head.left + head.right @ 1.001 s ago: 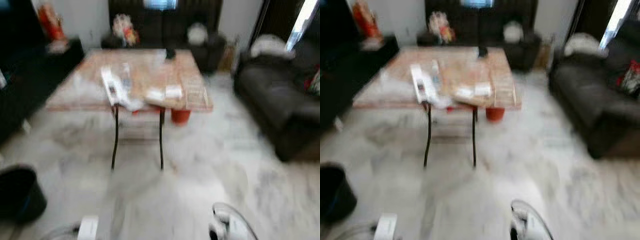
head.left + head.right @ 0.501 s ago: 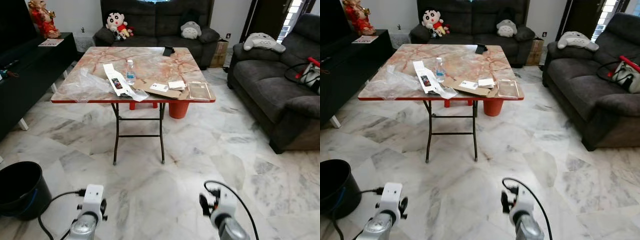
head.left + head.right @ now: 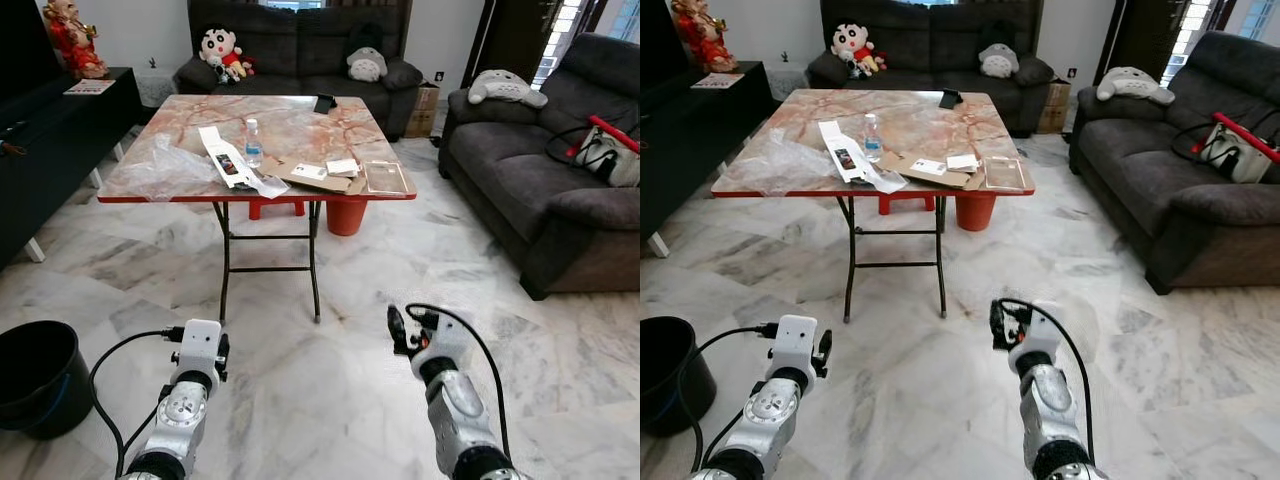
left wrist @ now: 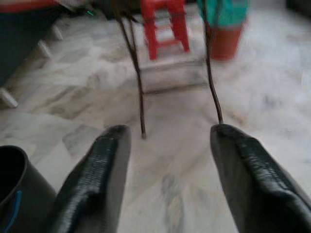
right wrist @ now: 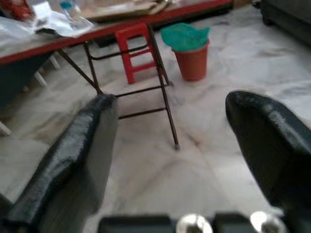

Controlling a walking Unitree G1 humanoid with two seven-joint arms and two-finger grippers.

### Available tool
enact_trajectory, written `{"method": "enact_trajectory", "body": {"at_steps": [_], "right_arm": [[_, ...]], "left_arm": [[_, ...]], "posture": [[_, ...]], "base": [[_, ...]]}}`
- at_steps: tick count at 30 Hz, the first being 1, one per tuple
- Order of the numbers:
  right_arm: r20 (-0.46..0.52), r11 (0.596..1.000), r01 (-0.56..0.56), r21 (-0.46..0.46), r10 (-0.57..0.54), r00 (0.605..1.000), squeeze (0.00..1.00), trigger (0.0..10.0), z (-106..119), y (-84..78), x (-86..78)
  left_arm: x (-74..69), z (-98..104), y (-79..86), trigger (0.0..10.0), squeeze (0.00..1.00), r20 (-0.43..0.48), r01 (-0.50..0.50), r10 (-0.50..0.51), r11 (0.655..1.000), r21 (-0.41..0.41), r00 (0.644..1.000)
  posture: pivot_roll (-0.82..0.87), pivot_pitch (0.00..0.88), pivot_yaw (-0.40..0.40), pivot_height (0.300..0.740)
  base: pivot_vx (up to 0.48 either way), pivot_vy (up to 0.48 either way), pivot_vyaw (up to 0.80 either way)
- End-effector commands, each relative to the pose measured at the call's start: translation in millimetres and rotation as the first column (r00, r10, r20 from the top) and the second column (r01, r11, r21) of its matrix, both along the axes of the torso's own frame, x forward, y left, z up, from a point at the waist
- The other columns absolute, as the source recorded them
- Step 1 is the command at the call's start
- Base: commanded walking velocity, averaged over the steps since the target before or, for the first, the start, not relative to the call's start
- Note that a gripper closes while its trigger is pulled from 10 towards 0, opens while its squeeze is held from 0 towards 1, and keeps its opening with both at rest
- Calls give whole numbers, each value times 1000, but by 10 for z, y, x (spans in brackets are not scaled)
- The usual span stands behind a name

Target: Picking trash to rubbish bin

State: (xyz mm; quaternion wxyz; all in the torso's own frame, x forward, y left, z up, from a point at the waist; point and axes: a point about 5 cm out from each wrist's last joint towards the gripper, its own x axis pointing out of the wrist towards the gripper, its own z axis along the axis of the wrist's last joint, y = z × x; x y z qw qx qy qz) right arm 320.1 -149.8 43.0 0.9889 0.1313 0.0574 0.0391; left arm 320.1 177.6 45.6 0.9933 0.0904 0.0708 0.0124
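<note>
Facing the folding table (image 3: 300,120) with trash wrapper (image 3: 232,165) and bottle (image 3: 254,143) on top, we hold left gripper (image 4: 167,160) and right gripper (image 5: 170,145) fingers wide, empty, black bin (image 3: 38,375) at left on the floor.

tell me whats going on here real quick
The robot stands on the marble floor facing a folding table littered with trash: plastic wrap, a water bottle, cardboard. Both grippers, left and right, are open and empty, held low, short of the table. A black bin sits on the floor to its left. Nothing is picked up yet.
</note>
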Motion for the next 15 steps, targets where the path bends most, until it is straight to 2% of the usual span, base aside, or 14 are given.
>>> {"method": "enact_trajectory", "body": {"at_steps": [1, 6, 7, 8, 9, 10, 11, 15], "right_arm": [[64, 1000, -12, 13, 11, 998, 1000, 10000, 167, 71, 111], [82, 1000, -30, 3, 30, 996, 1000, 10000, 248, 123, 171], [84, 999, -34, -5, 34, 996, 1000, 10000, 259, 128, 179], [85, 999, -36, -11, 37, 996, 1000, 10000, 266, 130, 183], [87, 999, -37, -10, 38, 995, 1000, 10000, 272, 131, 186], [86, 999, -34, -12, 35, 996, 153, 10000, 276, 130, 189], [83, 1000, -30, -10, 30, 996, 0, 10000, 276, 130, 192], [89, 1000, -20, 1, 20, 996, 0, 10000, 305, 153, 209]], "left_arm": [[36, 77, 3, 10000, 1000, 41, 3, -2, 1000, -11, 999], [112, 187, -78, 10000, 1000, 82, 26, -24, 999, -24, 996], [128, 206, -93, 10000, 925, 86, 30, -28, 999, -19, 996], [139, 218, -103, 10000, 925, 88, 33, -31, 999, -14, 996], [147, 225, -116, 10000, 0, 88, 34, -33, 999, -6, 996], [157, 234, -134, 10000, 0, 87, 34, -33, 999, -4, 996], [164, 244, -147, 10000, 0, 91, 37, -36, 999, -9, 995], [183, 317, -210, 10000, 0, 134, 63, -59, 998, -29, 989]], "posture": [[140, 0, -34, 740], [142, 0, -39, 740], [142, 0, -39, 740], [142, 0, -39, 740], [134, 0, -40, 740], [134, 0, -40, 740], [134, 0, -40, 740], [134, 0, -40, 740]], "base": [[0, 0, 0], [0, 0, 0], [0, 0, 0], [0, 0, 0], [0, 0, 0], [0, 0, 0], [0, 0, 0], [0, 0, 0]]}}
